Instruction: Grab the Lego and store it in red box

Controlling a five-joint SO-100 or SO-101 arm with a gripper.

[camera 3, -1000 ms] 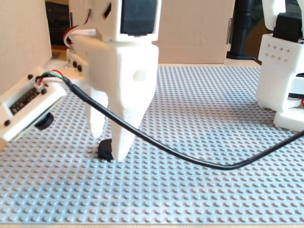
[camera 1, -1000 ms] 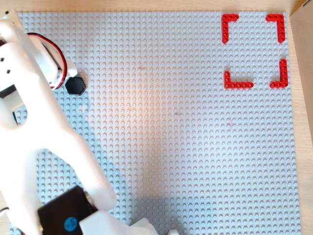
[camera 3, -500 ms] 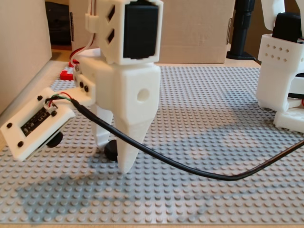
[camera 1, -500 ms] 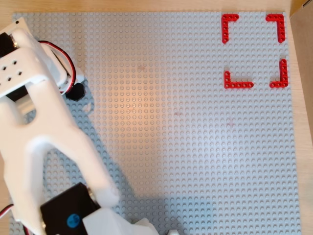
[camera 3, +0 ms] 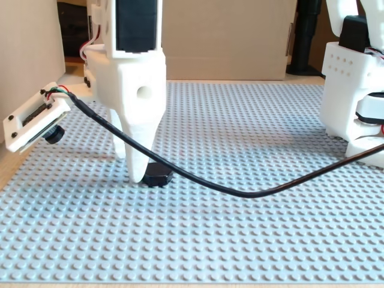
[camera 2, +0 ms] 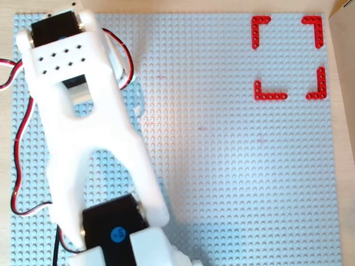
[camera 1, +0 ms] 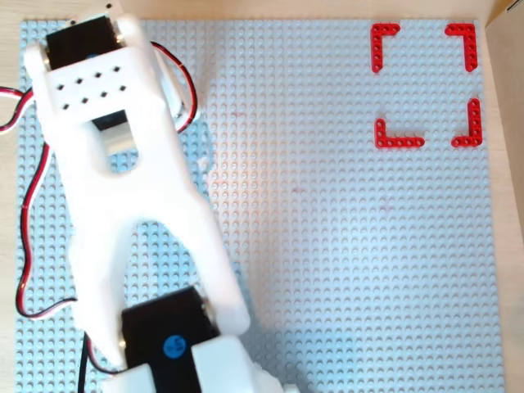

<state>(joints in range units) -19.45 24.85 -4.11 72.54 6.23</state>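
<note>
Overhead views (both alike): the white 3D-printed plastic arm [camera 1: 123, 213] reaches from the top left corner to the bottom edge and covers its own gripper and the Lego, so neither shows here. The red box [camera 1: 426, 86], four thin red studded L-shaped corner pieces set as a square outline with gaps between them, sits at the top right of the large pale grey-blue studded baseplate [camera 1: 344, 246], well apart from the arm. Nothing lies inside the outline.

Fixed view: the white tapered two-finger gripper [camera 3: 129, 167] points straight down, tips at the baseplate [camera 3: 252, 240]. The Lego [camera 3: 158, 175], a small glossy black flat-topped hexagonal piece, rests on the studs just beside and touching the nearer fingertip, on its right in this view. It appears to lie outside the fingers, not between them. The fingers [camera 3: 141, 144] overlap from this angle, so whether they stand apart or together cannot be told. A smooth black cable [camera 3: 252, 193] sags across the front. Judgement: the grip must shift rightwards in this view to straddle the piece.
</note>
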